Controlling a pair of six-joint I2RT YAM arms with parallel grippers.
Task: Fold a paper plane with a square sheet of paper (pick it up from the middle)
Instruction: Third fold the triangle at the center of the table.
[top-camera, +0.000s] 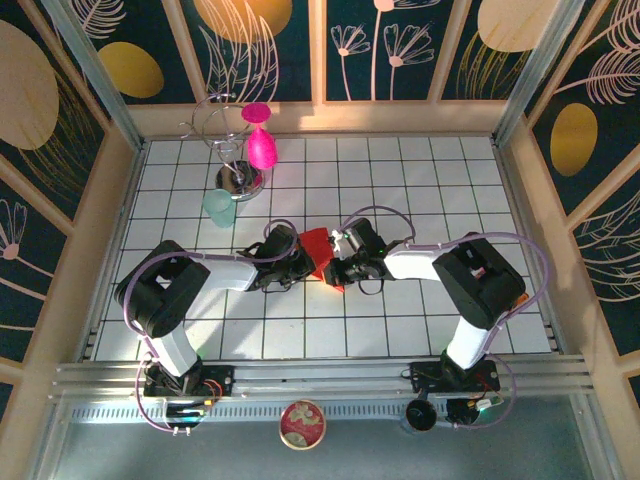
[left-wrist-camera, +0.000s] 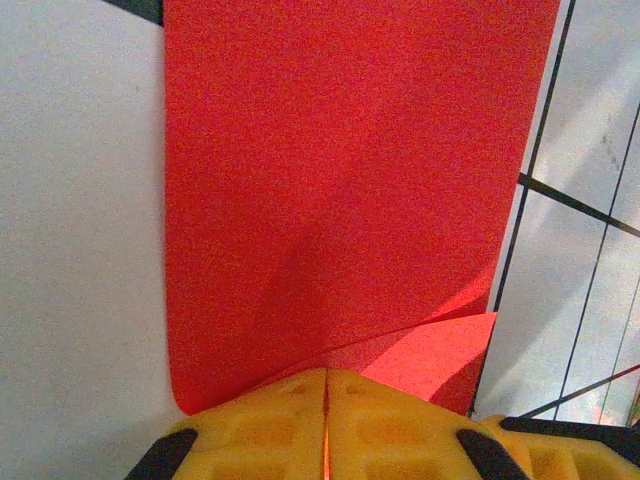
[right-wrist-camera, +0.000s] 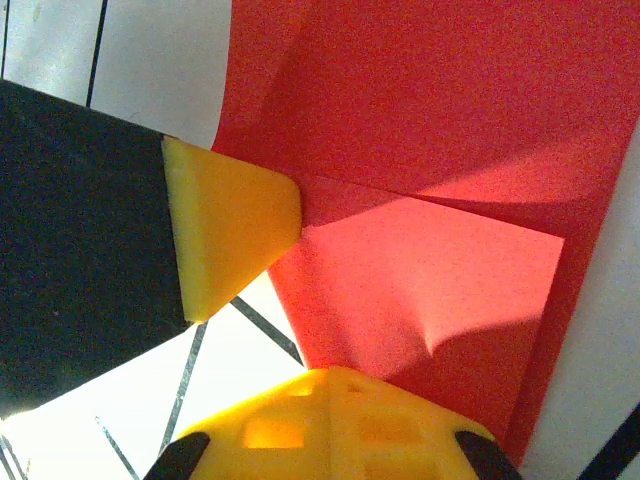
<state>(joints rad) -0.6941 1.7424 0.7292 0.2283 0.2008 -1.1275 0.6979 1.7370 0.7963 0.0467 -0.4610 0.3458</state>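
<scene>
As you look at the middle of the table (top-camera: 420, 170), you find the red sheet (top-camera: 316, 243) partly folded and held from two sides. The left gripper (left-wrist-camera: 325, 400) is clamped on the sheet's edge, fingers pressed together. The right gripper (right-wrist-camera: 330, 400) appears clamped on a folded flap, though its tips are cropped.

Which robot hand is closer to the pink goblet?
The left gripper. It sits below and a little right of the pink goblet, pinching the red paper; the right gripper pinches the paper's other side, farther right and lower.
</scene>
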